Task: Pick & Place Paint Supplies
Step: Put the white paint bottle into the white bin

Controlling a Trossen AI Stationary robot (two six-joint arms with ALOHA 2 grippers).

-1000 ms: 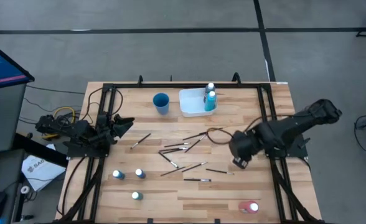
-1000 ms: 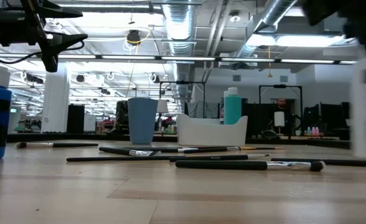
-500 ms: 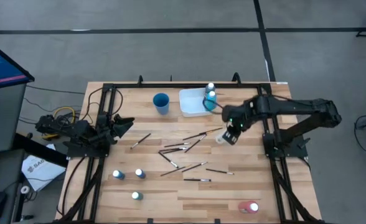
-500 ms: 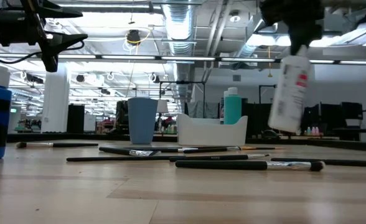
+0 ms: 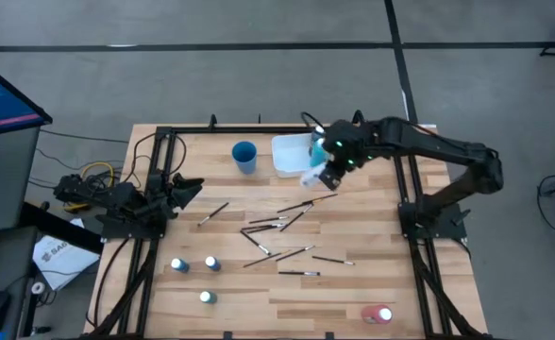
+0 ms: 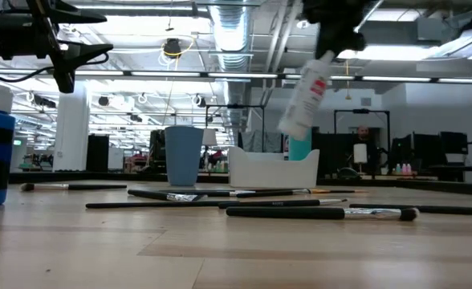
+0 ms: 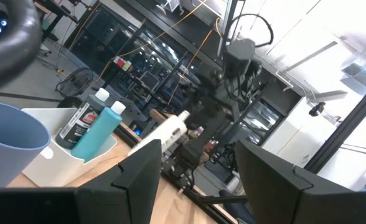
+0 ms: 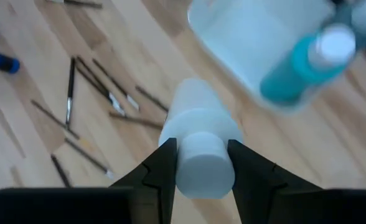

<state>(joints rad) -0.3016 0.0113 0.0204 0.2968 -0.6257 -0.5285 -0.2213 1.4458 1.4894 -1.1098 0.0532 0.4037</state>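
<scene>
The wooden desk (image 5: 353,293) carries everything, with the right arm reaching across its far side and the left arm parked at its left edge. The left gripper (image 5: 191,186) hangs idle there with its jaws standing apart and nothing between them.

The right gripper (image 5: 335,161) hovers in the air just beside the white rectangular tray (image 5: 287,156), its jaws closed on the cap end of a white paint bottle (image 5: 316,177). In the right wrist view the white bottle (image 8: 198,146) juts straight out from between the jaws, capped end pinched by both fingers. In the low view it hangs tilted, well clear of the desk, above the tray's near wall (image 6: 272,170).

Just beyond the jaws, inside the tray, stand a teal paint bottle (image 8: 298,71) and a dark paint bottle (image 7: 80,121), touching each other. The blue cup (image 5: 244,156) stands on the far side of the tray from the jaws.

Below and nearer than the jaws, a scatter of paintbrushes (image 5: 277,227) lies flat on the desk, some crossing. Well apart from the jaws, three white-capped bottles (image 5: 193,265) stand near the front left, and a red paint bottle (image 5: 378,314) stands at the front right.
</scene>
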